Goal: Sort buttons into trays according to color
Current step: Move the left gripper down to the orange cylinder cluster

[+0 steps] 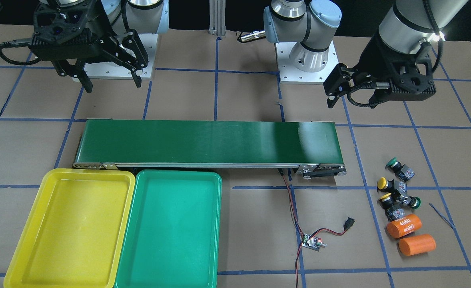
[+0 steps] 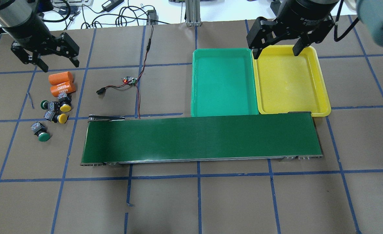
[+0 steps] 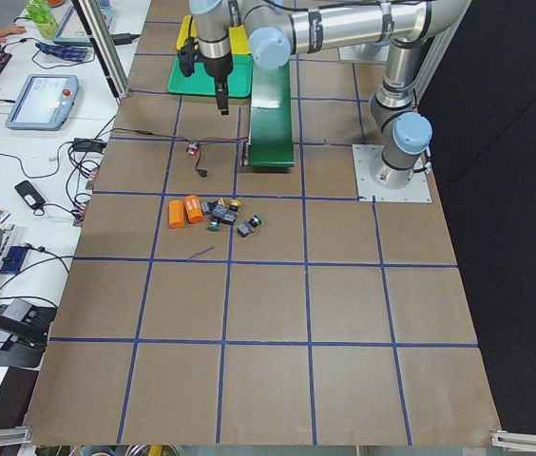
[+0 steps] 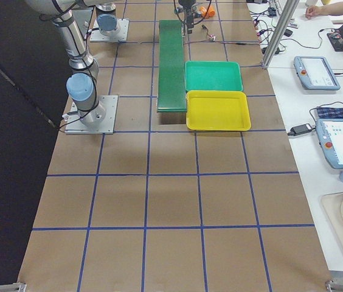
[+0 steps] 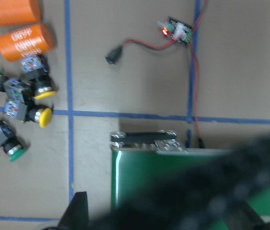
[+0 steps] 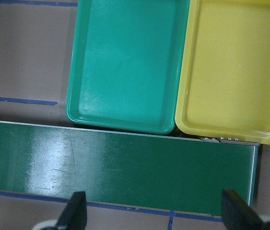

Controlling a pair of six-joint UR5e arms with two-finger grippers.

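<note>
Four buttons lie in a cluster on the table: two green-capped (image 2: pixel 44 137) (image 2: pixel 44 104) and two yellow-capped (image 2: pixel 61 118) (image 2: pixel 65 107). They also show in the left wrist view (image 5: pixel 44 116). My left gripper (image 2: pixel 60 64) is open and hovers above the table just beyond the cluster, holding nothing. The teal tray (image 2: pixel 222 51) and the yellow tray (image 2: pixel 322 81) sit side by side against the conveyor's far side, with no buttons in them. My right gripper (image 2: pixel 276 53) is open and hovers over the trays' far edge, holding nothing.
A long dark green conveyor belt (image 2: pixel 201 138) crosses the table's middle. Two orange cylinders (image 2: pixel 60 78), one marked 4680 (image 2: pixel 62 88), lie right beside the buttons. A small controller board (image 2: pixel 129 80) with red and black wires lies between the cluster and the trays.
</note>
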